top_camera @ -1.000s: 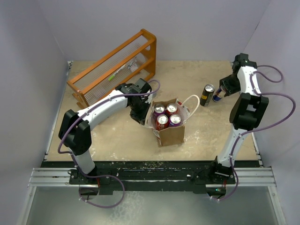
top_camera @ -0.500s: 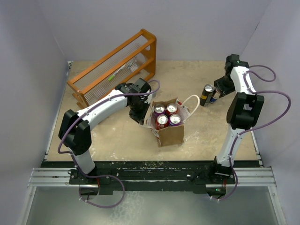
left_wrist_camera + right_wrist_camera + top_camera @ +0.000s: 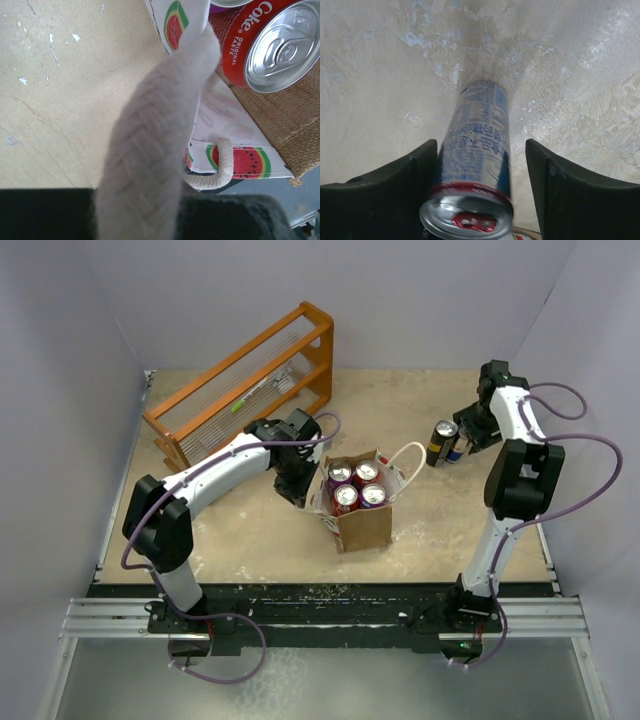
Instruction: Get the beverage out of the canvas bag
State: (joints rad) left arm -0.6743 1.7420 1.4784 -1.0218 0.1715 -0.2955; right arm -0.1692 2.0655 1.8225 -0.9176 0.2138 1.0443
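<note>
The canvas bag [image 3: 366, 526] stands mid-table with several beverage cans [image 3: 356, 486] upright inside. A red Coke can [image 3: 270, 42] shows over its burlap wall [image 3: 280, 112]. My left gripper [image 3: 298, 483] sits at the bag's left side, shut on a white rope handle [image 3: 160, 145] that runs up the middle of the left wrist view. My right gripper [image 3: 482, 170] is open at the back right, around a blue-and-silver can [image 3: 476, 145] standing on the table. The left finger [image 3: 395, 185] is against the can; the right finger [image 3: 575, 185] stands off it with a gap.
A dark can [image 3: 441, 442] stands just left of the blue can [image 3: 458, 450]. An orange wooden rack [image 3: 245, 380] lies at the back left. The bag's second handle [image 3: 408, 462] loops out to the right. Grey walls close in the table on three sides.
My right arm has shifted slightly left and to the front by the blue can, and its jaws have widened, leaving a gap at one side. The left arm and bag have not moved.
</note>
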